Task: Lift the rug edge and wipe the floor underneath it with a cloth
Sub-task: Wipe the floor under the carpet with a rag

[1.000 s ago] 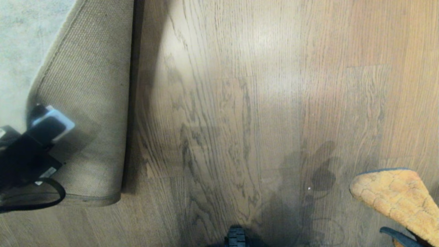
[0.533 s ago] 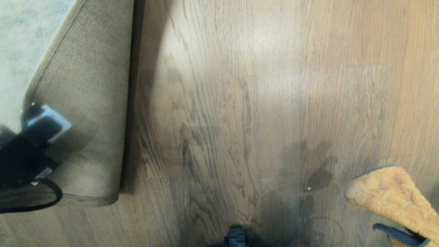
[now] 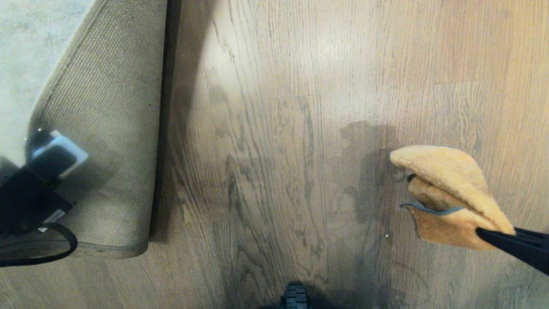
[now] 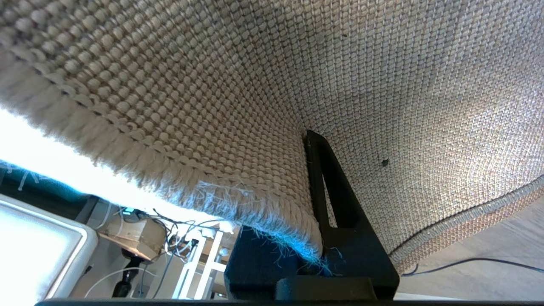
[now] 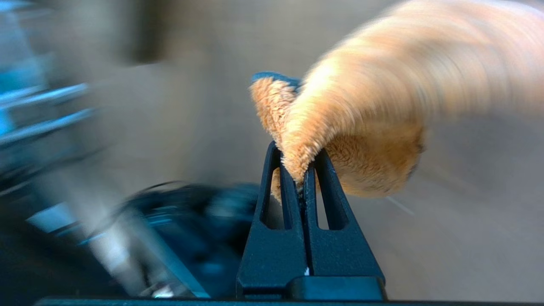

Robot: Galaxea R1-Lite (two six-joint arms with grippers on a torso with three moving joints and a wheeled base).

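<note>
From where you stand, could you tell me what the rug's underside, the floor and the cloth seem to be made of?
Rug edge: coarse tan woven backing, jute-like, with a frayed fringe.
Floor: wood-look planks with dark grain and a slight sheen; solid or laminate unclear.
Cloth: fluffy orange terry or microfibre, blue-grey trim.

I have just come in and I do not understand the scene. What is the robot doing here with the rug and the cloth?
The left gripper is shut on the rug edge and holds it folded back, so the tan woven backing faces up and the floor beside it is uncovered. The right gripper is shut on the cloth and carries it above the bare planks, on the right side of the head view. The cloth is not yet near the rug; whether wiping has begun I cannot tell.
</note>
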